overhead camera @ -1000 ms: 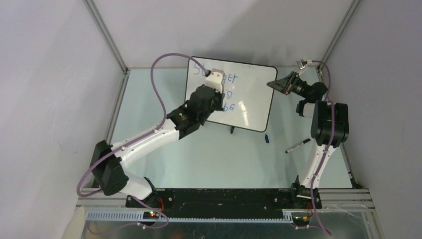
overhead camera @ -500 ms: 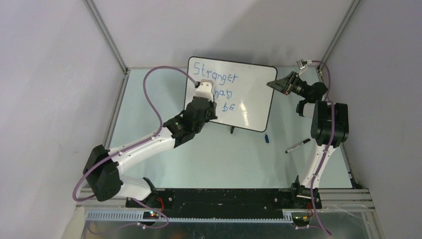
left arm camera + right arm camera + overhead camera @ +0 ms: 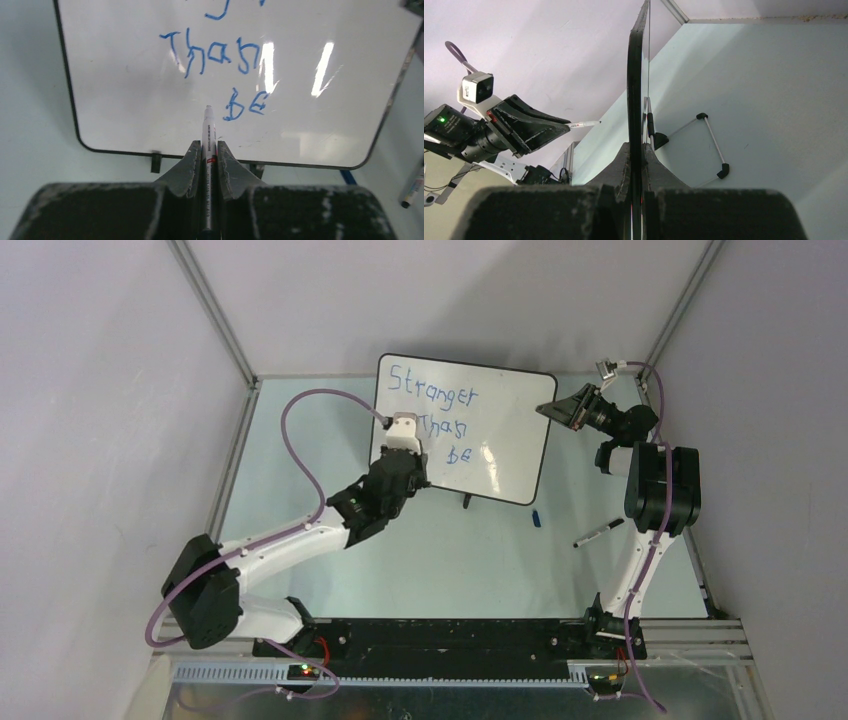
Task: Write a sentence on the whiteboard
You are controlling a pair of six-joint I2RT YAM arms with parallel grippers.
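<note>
The whiteboard (image 3: 510,455) stands tilted at the back of the table. The sentence (image 3: 433,395) on it is blue handwriting: "Stranger", "Than" (image 3: 210,55) and "BE" (image 3: 245,106). My left gripper (image 3: 415,475) is in front of the board's lower left. In the left wrist view the left gripper (image 3: 208,146) is shut on a white marker (image 3: 208,130), whose tip points at the board just left of "BE". I cannot tell if the tip touches. My right gripper (image 3: 552,408) is shut on the whiteboard's right edge (image 3: 635,75); its jaws press both faces.
A second marker (image 3: 598,532) and a small blue cap (image 3: 536,519) lie on the table to the right of the board. The board's black feet (image 3: 466,502) rest on the table. Metal frame posts (image 3: 215,310) and walls close in the back corners.
My left gripper with the marker has drawn back from the board's top line towards its lower left, uncovering the writing. The right arm and the board have not moved.
</note>
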